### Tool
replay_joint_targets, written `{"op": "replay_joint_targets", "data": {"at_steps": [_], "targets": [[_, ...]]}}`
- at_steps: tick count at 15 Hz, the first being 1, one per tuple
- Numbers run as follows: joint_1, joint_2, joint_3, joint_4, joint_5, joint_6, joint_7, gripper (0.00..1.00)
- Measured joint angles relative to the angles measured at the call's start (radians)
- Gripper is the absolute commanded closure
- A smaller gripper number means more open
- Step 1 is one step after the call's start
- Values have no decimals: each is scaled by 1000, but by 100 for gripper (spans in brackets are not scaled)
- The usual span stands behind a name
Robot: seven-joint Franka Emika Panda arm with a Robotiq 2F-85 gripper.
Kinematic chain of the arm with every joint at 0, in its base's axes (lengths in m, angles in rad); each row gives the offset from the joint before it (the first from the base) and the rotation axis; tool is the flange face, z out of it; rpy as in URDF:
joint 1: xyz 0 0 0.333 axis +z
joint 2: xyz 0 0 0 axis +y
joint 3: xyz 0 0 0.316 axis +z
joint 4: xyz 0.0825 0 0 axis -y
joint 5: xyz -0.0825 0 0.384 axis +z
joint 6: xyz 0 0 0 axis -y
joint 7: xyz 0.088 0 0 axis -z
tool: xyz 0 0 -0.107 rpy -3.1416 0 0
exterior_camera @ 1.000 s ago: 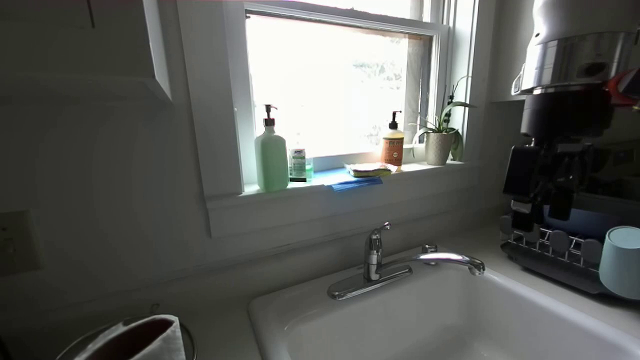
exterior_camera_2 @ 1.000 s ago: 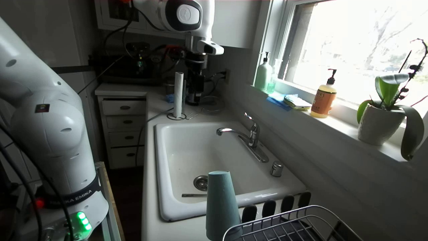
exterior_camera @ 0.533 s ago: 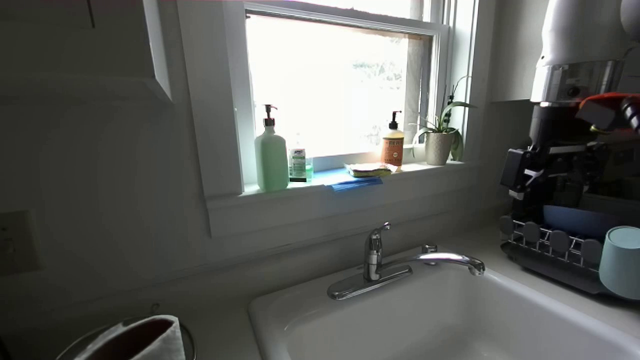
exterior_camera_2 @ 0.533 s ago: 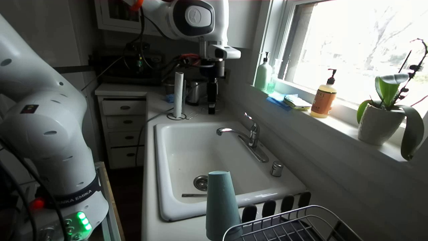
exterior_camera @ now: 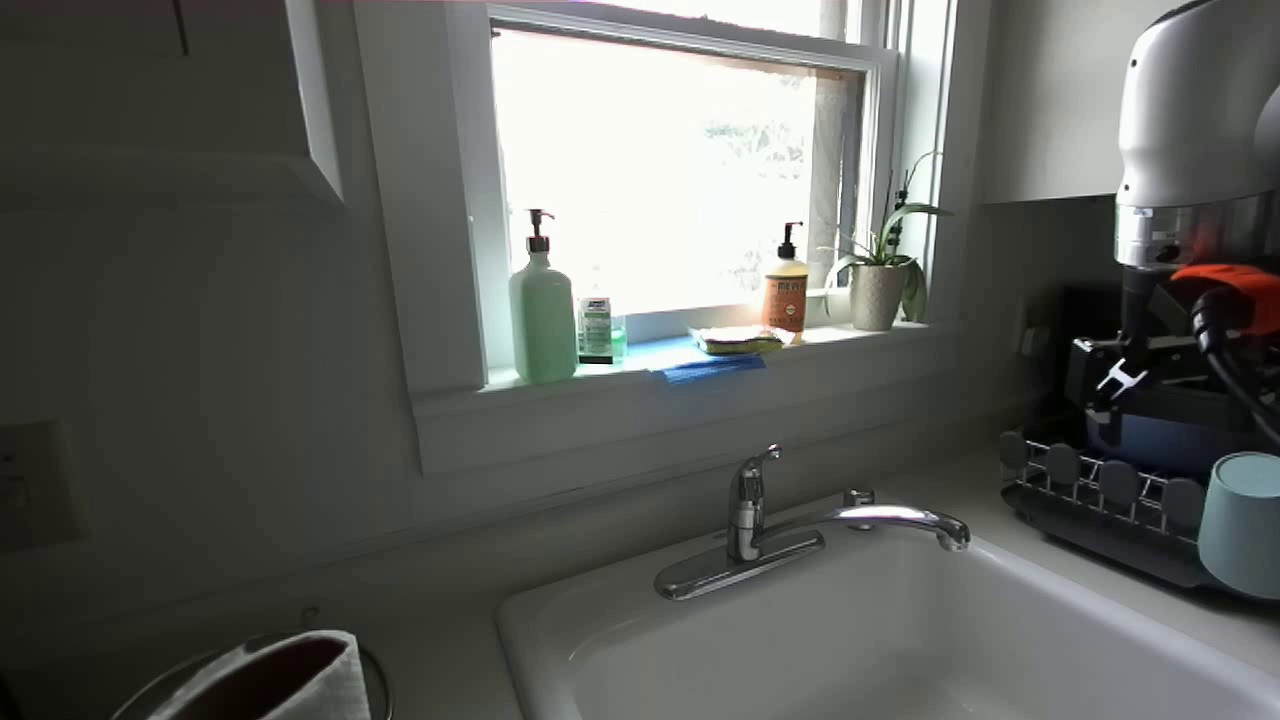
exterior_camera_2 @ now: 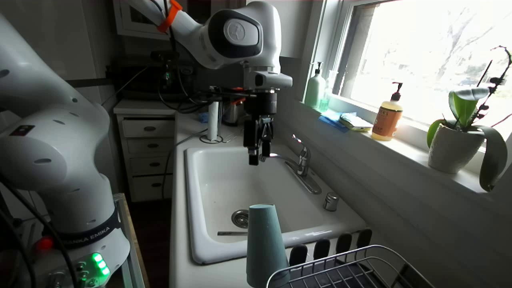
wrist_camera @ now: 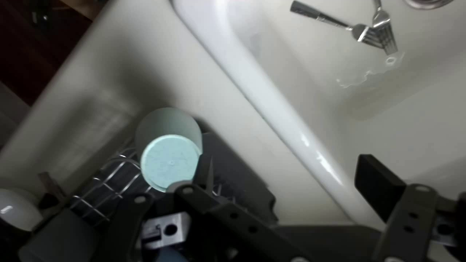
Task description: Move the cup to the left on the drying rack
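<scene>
A plain, pale blue-green, tapered cup (exterior_camera_2: pixel 265 248), no handle in sight, stands mouth down before you, its narrower closed end up. It sits beside the smooth white sink (exterior_camera_2: pixel 220 251), a strip of pale countertop (wrist_camera: pixel 225 112) between them, on the sink-facing edge of the low dark drying rack (exterior_camera: pixel 1105 535) with metal wires. You see it in line with the dark oval-topped prongs (exterior_camera_2: pixel 321 249) on that edge; it may be seated over one, but its mouth is hidden.

Your black two-fingered gripper (wrist_camera: pixel 287 171) hangs above the sink's level, apart from the cup, its fingers (wrist_camera: pixel 378 185) spread wide with nothing between them.

From the dull finish, you can expect plastic: light, fairly stiff, unlikely to shatter, though the wall may give under a hard squeeze. The surface looks smooth and narrows upward, so if you pinch near the closed end, your hold could ride up and off. Take it about mid-wall or slightly lower, squarely across, with modest force. Something this light probably tips toward the sink at a one-sided nudge, so centre before you close, then lift straight up until the mouth clears any prong.
</scene>
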Motion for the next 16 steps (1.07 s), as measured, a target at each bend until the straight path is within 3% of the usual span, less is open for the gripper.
{"op": "replay_joint_targets", "data": {"at_steps": [8, 16], "targets": [[-75, -9, -82, -87, -79, 12, 314, 0], [-111, -6, -116, -96, -184, 64, 500, 0]]}}
